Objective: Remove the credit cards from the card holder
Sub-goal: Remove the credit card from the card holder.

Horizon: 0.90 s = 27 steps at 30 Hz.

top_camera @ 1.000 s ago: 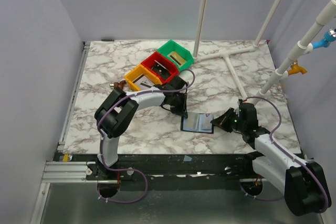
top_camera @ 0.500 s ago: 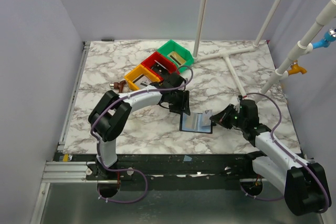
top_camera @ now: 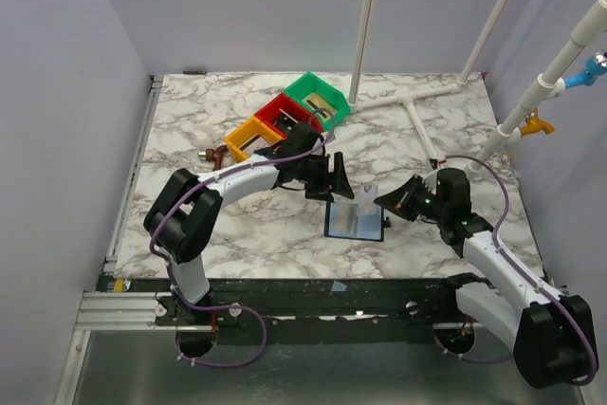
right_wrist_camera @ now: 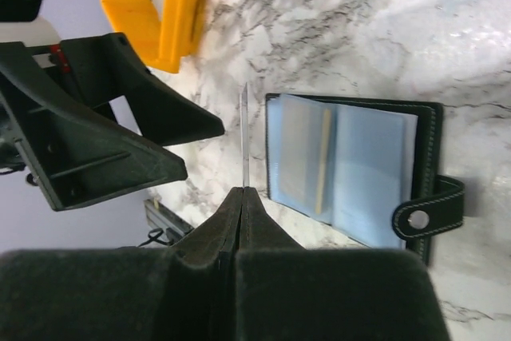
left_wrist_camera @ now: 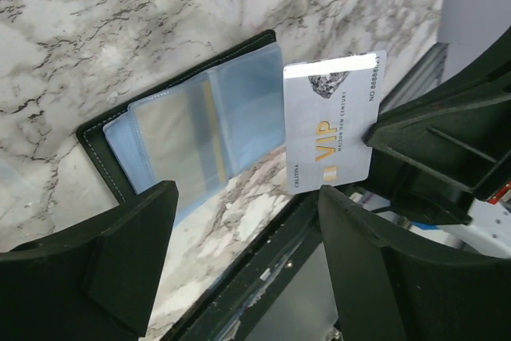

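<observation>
Over the card holder, "VIP" card in right end effector, left end effector wide.

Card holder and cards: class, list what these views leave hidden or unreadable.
- Right wrist view: pale card is edge-on, face unseen.
- Left wrist view: card holder corner hidden behind a finger of the left gripper.
- Both wrist views: tan card shows only a strip through cloudy sleeves.
- Top view: card print too small.
</observation>
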### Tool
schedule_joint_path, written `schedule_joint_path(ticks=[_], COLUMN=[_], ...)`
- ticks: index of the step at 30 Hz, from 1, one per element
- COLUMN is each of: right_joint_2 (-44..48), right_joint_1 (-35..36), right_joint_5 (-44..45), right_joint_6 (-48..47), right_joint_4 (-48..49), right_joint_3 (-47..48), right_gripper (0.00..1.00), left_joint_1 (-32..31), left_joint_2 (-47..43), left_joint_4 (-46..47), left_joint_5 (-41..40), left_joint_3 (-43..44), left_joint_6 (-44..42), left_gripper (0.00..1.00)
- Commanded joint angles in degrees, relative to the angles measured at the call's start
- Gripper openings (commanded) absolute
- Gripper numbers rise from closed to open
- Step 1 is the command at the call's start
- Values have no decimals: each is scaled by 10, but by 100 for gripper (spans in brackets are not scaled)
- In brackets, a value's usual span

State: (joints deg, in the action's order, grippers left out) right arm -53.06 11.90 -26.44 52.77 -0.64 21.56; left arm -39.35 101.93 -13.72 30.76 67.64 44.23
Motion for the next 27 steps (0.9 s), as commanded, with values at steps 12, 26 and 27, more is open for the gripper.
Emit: schedule_joint_path(ticks=[12,26,27], right_joint_2=[-53,-81,-81], right_joint_1=[-3,-3,-3], right_joint_5=[-123,-152,-152], right_joint_6=[99,129,128], right_joint_4=[128,182,182], right_joint_3=[52,56,55], right_gripper=[1,1,1], left_joint_1=[35,40,39], left_joint_2=[-30,-25,-25], left_joint_4=[238,341,342], left_joint_5=[177,211,212], left_joint_3=[-65,-94,-94], left_joint_6=[160,240,242], left_gripper=[70,26,22])
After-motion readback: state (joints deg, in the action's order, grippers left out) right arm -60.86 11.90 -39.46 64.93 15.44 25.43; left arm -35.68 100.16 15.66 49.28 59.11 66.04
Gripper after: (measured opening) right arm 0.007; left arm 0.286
